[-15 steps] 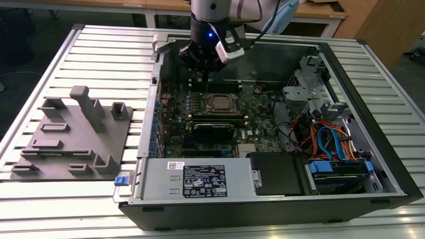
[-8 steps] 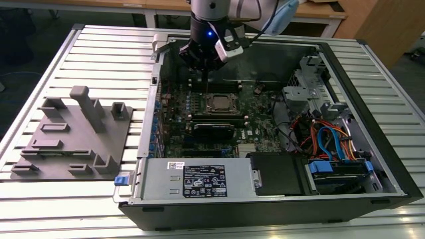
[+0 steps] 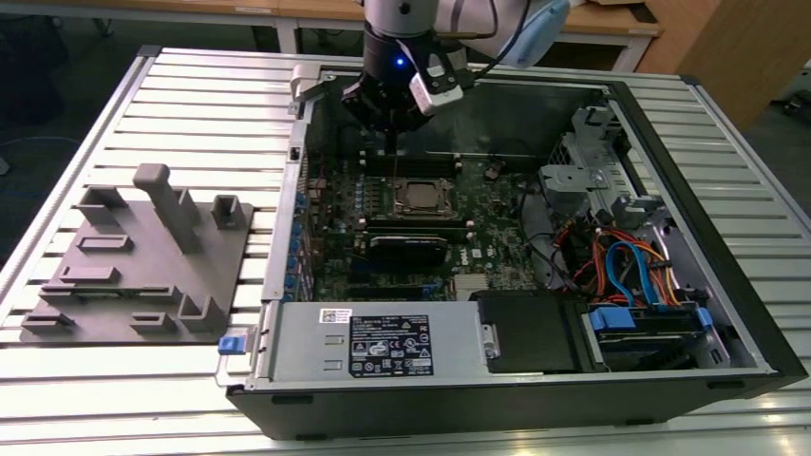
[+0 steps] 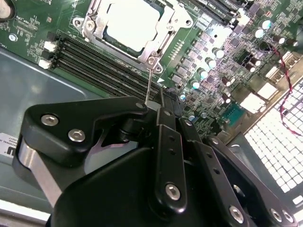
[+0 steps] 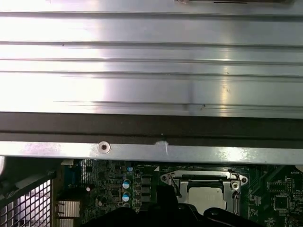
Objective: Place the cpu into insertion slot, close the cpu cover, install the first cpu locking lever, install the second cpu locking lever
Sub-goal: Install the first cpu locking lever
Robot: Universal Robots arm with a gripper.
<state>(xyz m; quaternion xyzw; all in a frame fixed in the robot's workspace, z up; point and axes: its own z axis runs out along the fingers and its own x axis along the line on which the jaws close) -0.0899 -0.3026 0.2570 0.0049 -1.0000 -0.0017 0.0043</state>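
The cpu (image 4: 127,23) lies in the insertion slot (image 3: 419,210) on the green motherboard, its silvery top showing through the cut-out of the cpu cover (image 4: 178,21), which lies flat over it. A thin wire locking lever (image 4: 148,82) stands up from the socket's corner and ends at my gripper's (image 4: 152,107) fingertips, which are shut on it. In the exterior view my gripper (image 3: 387,150) hangs inside the case just behind the cpu (image 3: 417,195). The first wrist view shows the cpu (image 5: 208,197) under the cover.
The open computer case (image 3: 659,171) lies on a ribbed metal table. A grey fixture block (image 3: 140,256) sits at the exterior view's left. The power supply (image 3: 367,347), drive bays and cables (image 3: 621,266) crowd the case. Black memory slots (image 4: 94,66) run beside the socket.
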